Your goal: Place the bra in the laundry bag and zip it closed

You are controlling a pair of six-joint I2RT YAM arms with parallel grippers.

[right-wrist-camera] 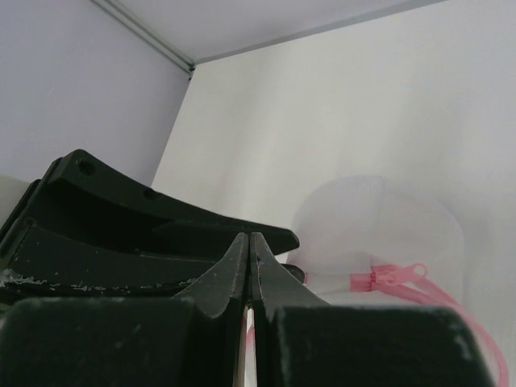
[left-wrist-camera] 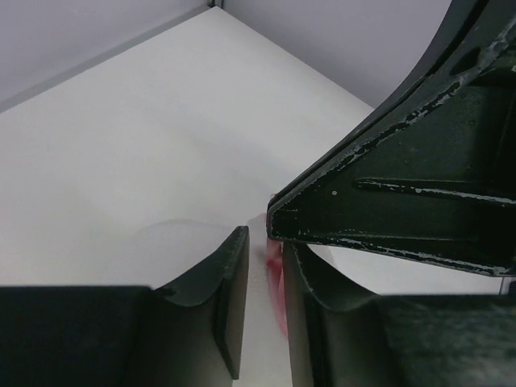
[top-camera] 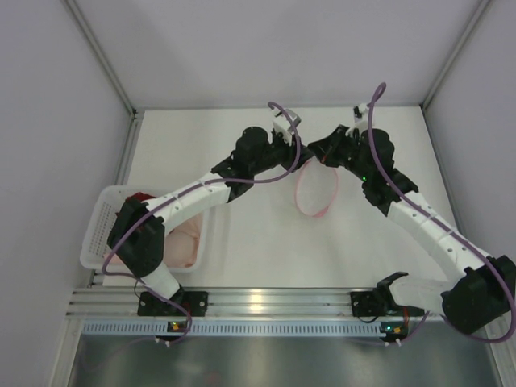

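The laundry bag (top-camera: 316, 190), white mesh with a pink zip rim, hangs open at the table's middle, held by its upper edge. My left gripper (top-camera: 300, 153) and right gripper (top-camera: 317, 152) meet tip to tip at that edge. In the left wrist view my left gripper (left-wrist-camera: 262, 270) stands narrowly open with mesh and pink rim (left-wrist-camera: 275, 286) between the fingers. In the right wrist view my right gripper (right-wrist-camera: 251, 246) is shut on a thin strip of the rim, and the mesh dome (right-wrist-camera: 379, 222) and its pink zip pull (right-wrist-camera: 377, 279) lie beyond. The pale pink bra (top-camera: 184, 240) lies in the basket.
A white perforated basket (top-camera: 95, 235) stands at the near left, with a dark red bra (top-camera: 142, 197) at its far end. Grey walls enclose the table on three sides. A metal rail runs along the near edge.
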